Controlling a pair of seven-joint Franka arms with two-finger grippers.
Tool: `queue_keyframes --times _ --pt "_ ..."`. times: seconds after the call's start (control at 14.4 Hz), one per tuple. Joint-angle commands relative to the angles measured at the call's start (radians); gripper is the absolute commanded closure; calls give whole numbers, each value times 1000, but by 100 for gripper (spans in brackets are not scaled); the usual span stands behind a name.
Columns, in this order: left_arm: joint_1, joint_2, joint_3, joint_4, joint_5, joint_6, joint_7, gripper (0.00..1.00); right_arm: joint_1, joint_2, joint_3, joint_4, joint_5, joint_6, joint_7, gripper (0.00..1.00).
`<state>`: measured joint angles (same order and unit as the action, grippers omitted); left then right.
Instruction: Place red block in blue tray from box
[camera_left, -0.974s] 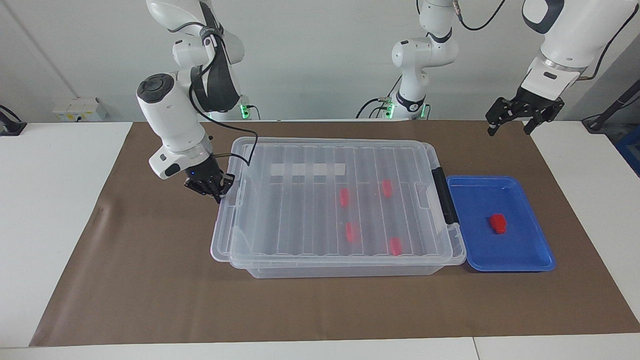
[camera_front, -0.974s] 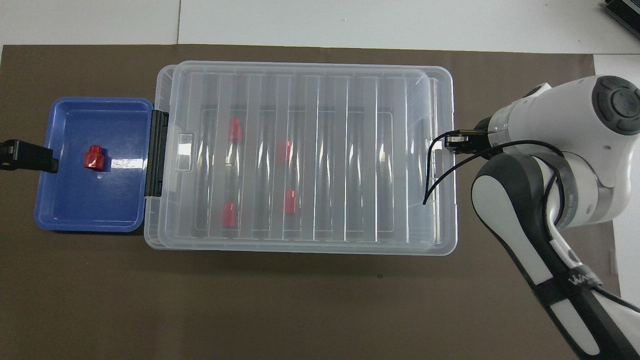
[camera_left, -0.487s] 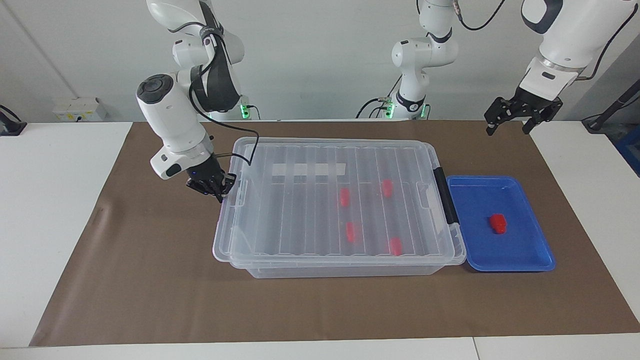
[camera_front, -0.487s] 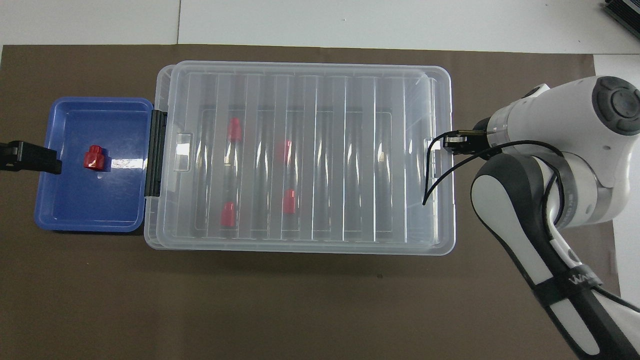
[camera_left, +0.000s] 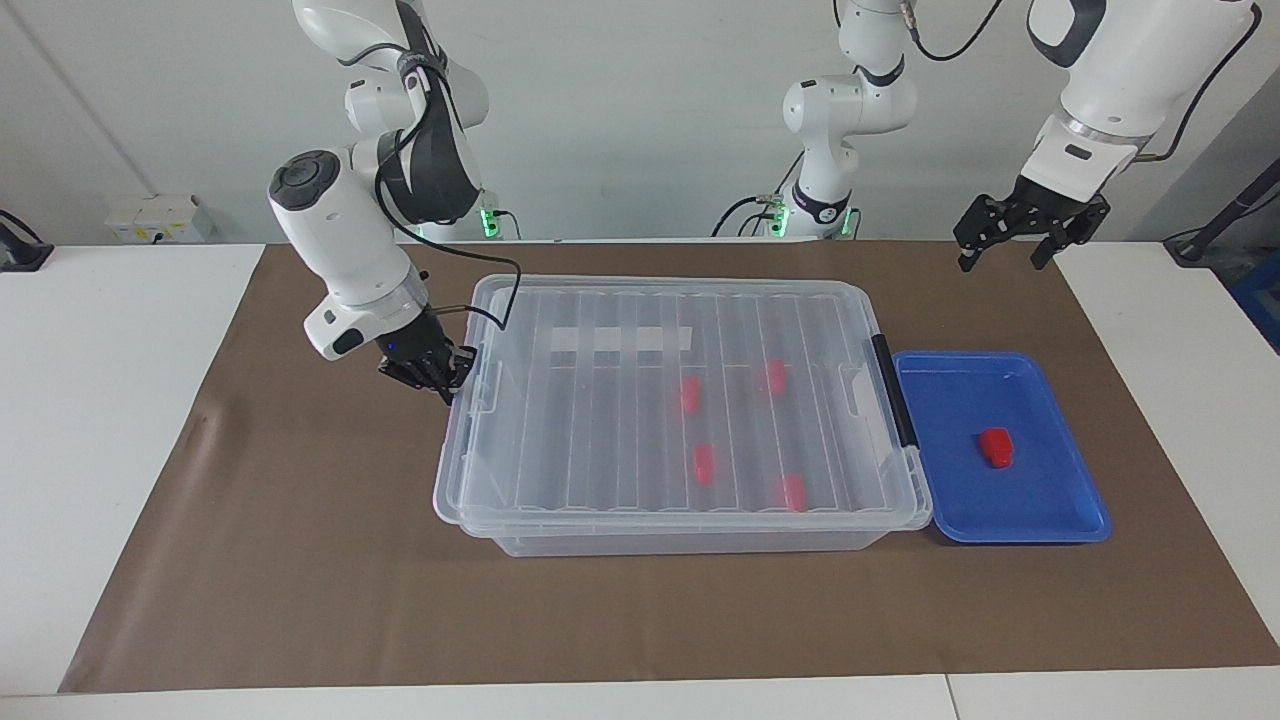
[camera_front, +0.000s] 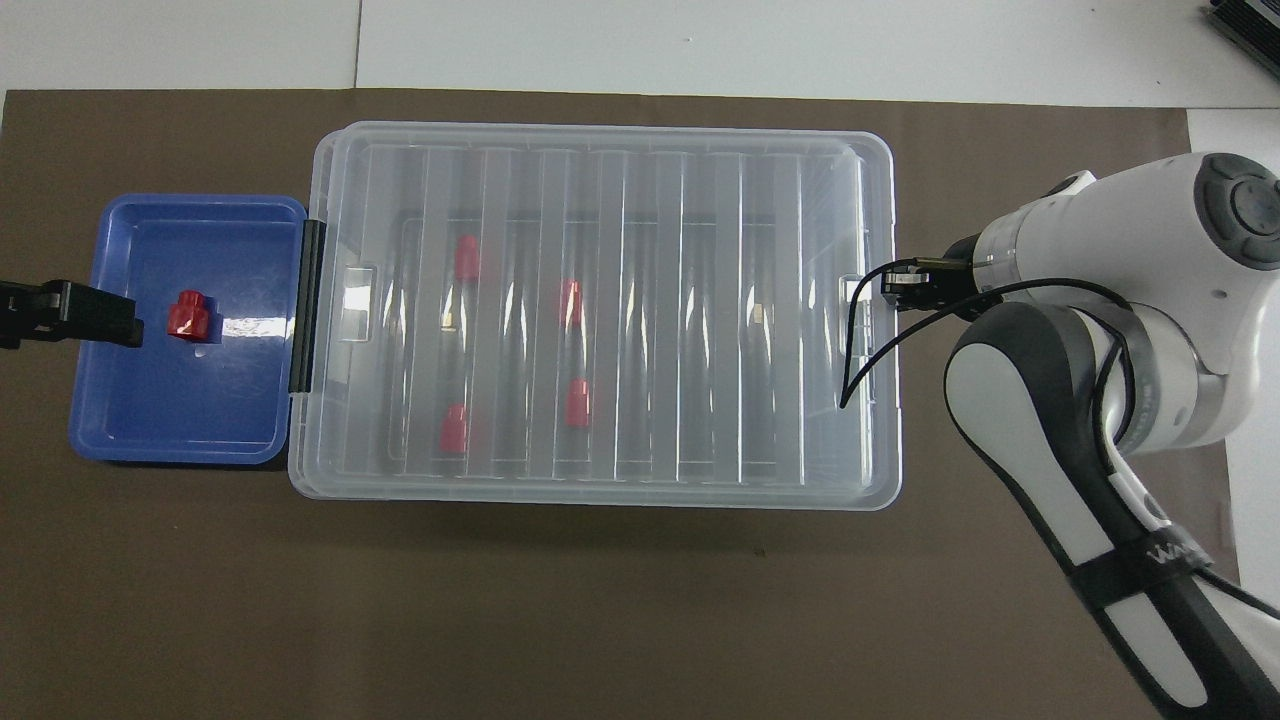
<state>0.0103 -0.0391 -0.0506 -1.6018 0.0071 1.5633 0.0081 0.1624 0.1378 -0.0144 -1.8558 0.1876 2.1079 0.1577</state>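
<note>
clenched tight, my right claw (camera_left: 447, 385) presses at the lid's edge on the box (camera_left: 680, 410), at the right arm's end of the table. my left claw (camera_left: 1012, 240) hangs released, fingers spread, high over the brown mat (camera_left: 300, 560) near the blue tray (camera_left: 1060, 510). one red block (camera_left: 996, 446) lies in that tray, which touches the box's black clip handle (camera_left: 893, 390). four more red blocks (camera_left: 704, 462) show through the ribbed lid. white tabletop (camera_left: 110, 420) flanks the mat; a pale wall (camera_left: 640, 110) stands past the arm bases.
</note>
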Motion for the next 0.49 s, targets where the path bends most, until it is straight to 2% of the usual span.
queue_keyframes --times 0.0,0.21,0.35,0.42 --pt "-12 -11 12 0 -7 -19 -13 0 -36 -12 -4 -2 -14 -3 -70 100" --pt "-15 -11 11 0 -9 -16 -14 0 -66 -35 -4 46 -178 -99 -70 100" --pt "-15 -11 11 0 -9 -14 -14 0 -84 -63 -7 73 -215 -184 -67 100" --pt "-10 -11 11 0 -9 -11 -16 0 -104 -78 -6 92 -215 -227 -67 84"
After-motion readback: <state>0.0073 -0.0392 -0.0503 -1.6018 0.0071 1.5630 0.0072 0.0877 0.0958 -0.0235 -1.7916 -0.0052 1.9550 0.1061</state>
